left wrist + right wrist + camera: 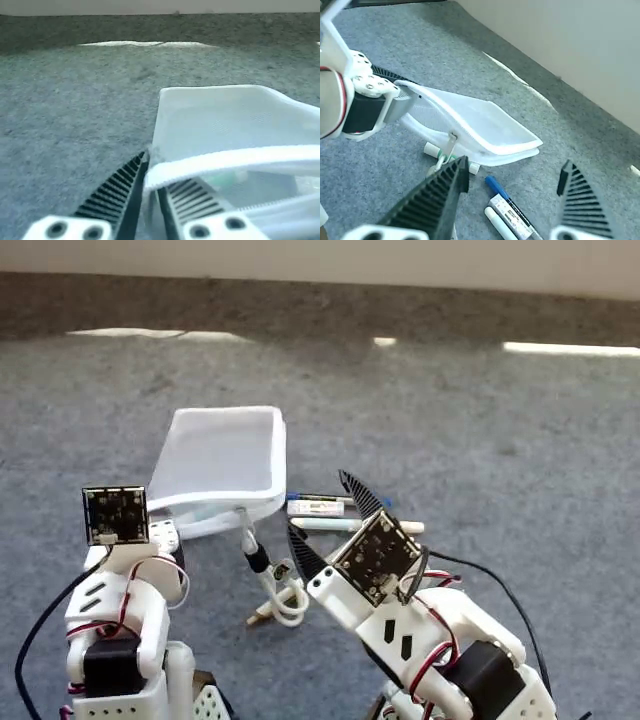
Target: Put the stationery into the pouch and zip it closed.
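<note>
- White mesh zip pouch [225, 455] lies flat on the grey carpeted worktop [480, 440]. The left hand [172, 528] is at its near rim. The right hand [333, 523] is spread over white and blue marker pens [322, 507], which lie just beside the pouch.
- Left wrist: left hand pinching the pouch's open rim.
- Right wrist: right hand spread wide above the marker pens, with the pouch beyond and its mouth lifted.

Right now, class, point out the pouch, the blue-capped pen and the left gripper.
pouch [225, 455], high view, on its white top face.
blue-capped pen [494, 183], right wrist view, on its blue cap.
left gripper [152, 186], left wrist view, between fingertips at the pouch's rim.
</note>
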Motion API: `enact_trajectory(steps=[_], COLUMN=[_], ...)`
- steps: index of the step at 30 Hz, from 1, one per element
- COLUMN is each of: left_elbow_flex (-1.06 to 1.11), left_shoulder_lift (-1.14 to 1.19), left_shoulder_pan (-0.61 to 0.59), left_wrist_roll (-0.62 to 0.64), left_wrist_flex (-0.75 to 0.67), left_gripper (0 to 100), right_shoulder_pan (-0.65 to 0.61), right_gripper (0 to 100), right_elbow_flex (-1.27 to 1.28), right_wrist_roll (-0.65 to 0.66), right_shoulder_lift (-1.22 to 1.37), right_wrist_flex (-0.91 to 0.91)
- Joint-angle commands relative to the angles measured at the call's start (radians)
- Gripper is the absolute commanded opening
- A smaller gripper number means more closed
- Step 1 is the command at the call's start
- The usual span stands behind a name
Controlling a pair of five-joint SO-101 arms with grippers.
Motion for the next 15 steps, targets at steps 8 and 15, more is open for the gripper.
enact_trajectory(steps=[8,15], left_elbow_flex=[-0.108,-0.168], left_shoulder_lift=[-0.007,-0.005], left_shoulder_pan=[-0.176,-0.26], left_wrist_roll=[0.08,0.112], left_wrist_flex=[0.003,0.061], left_gripper=[1,1], right_shoulder_pan=[-0.004,-0.002], right_gripper=[26.7,26.7], right_elbow_flex=[-0.01,-0.012], right_wrist_roll=[0.002,0.002], right_shoulder_lift=[0.022,0.062], right_wrist_flex=[-0.001,-0.015])
